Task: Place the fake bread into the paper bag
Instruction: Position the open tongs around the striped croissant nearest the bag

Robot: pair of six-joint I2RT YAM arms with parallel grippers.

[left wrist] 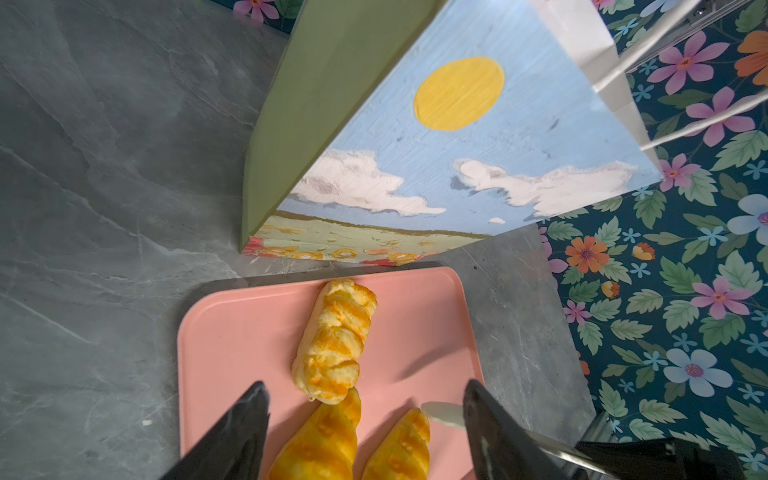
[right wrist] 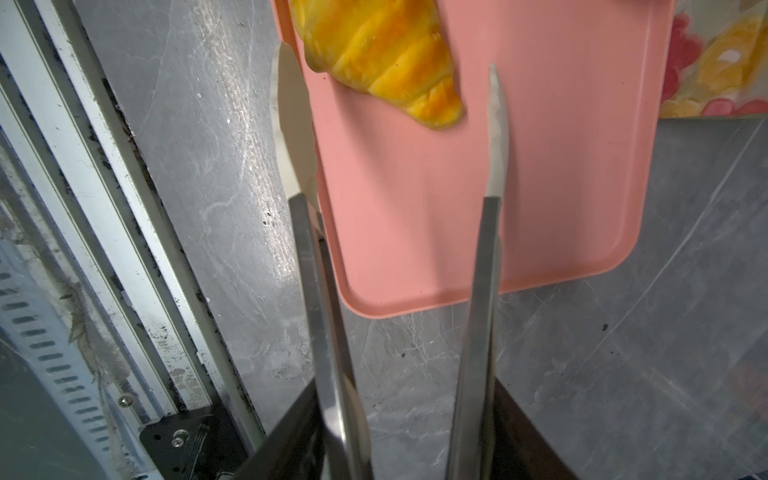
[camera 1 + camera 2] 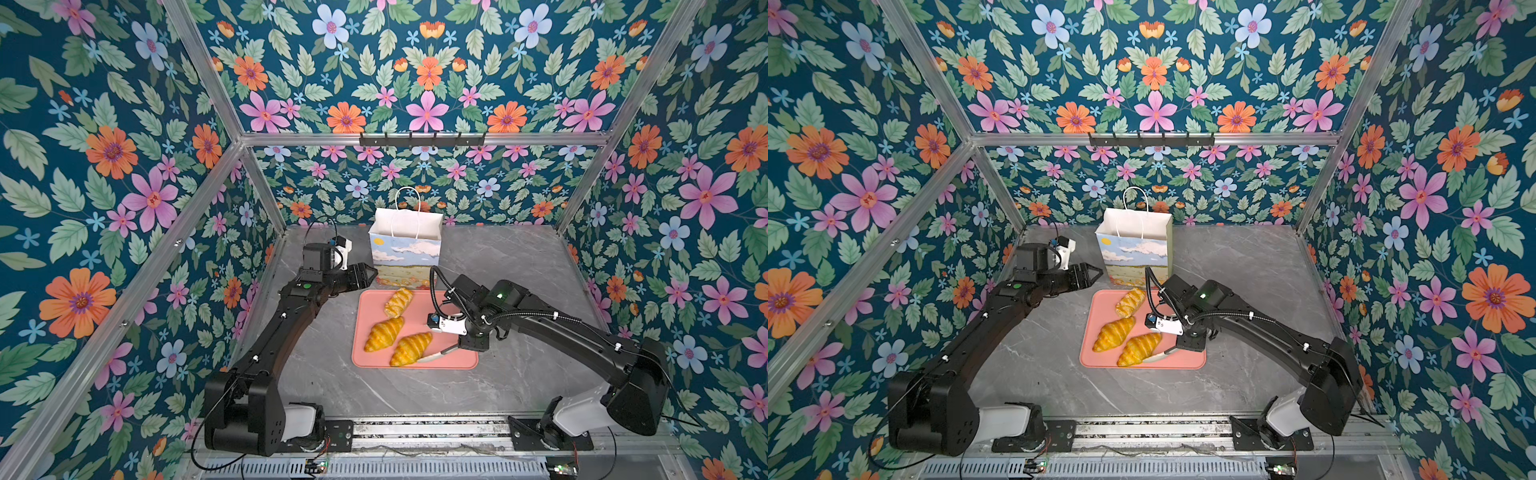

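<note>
- Three flowered walls with aluminium frame bars close in the desk on its left, far and right edges. A metal rail carrying both arm bases runs along the near edge.
- Bare grey desk surface is widest to the right of the bag and tray, with a further strip between the tray and the rail.
- Paper bag stands upright at the far middle of the desk, mouth open upward, with the far wall close behind it.
- Pink tray lies flat in front of the bag, its far edge just beside the bag's foot.
- Fake bread, three pieces in view, lies on the tray's left half. The braided piece is nearest the bag, and two croissants lie side by side toward the rail.
- Metal tongs with pale tips are grasped by the right end effector over the tray's right half. Their arms stand apart, and the end of the nearer croissant lies between the tips.
- Left end effector hangs released and empty near the tray's far left corner, just beside the bag's lower left edge. Whether it touches the bag I cannot tell.
</note>
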